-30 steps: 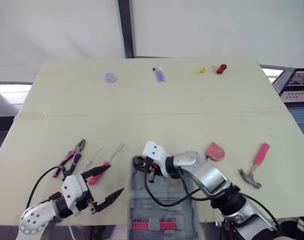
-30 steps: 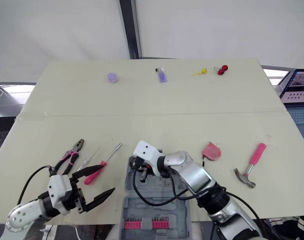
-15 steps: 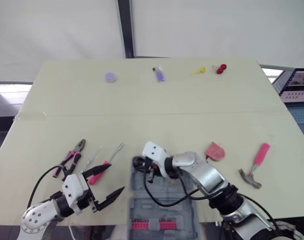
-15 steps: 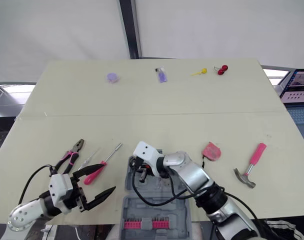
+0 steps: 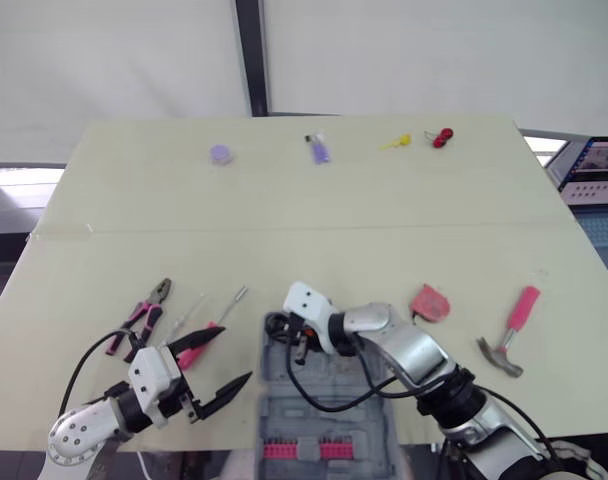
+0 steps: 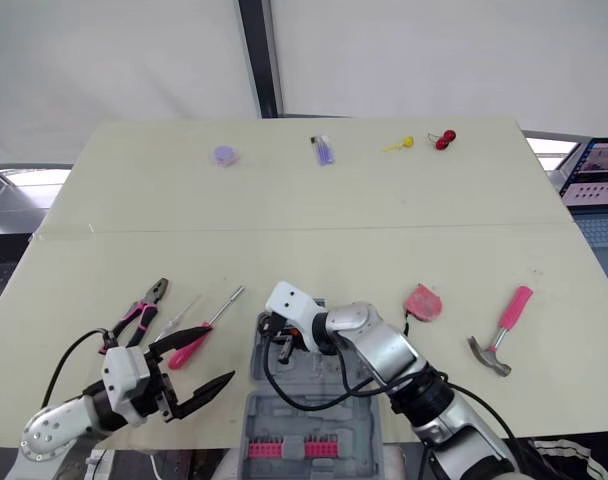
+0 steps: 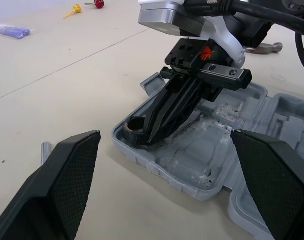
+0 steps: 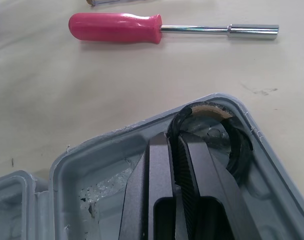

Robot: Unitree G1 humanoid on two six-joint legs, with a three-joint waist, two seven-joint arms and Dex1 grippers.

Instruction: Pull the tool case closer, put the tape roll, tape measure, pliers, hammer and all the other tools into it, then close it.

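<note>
While the tool case (image 7: 202,165) lies open, right gripper (image 8: 176,142) pinches the tape roll (image 8: 241,147) in its corner; left gripper (image 5: 236,354) gapes

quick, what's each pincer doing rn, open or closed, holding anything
Left pincer: open, holding nothing.
Right pincer: closed on the tape roll, down inside the tool case.

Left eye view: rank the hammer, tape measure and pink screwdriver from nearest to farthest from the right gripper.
From the right gripper, shut on the tape roll:
1. Pink screwdriver, just to its left.
2. Tape measure, to its right.
3. Hammer, farthest out on the right.
</note>
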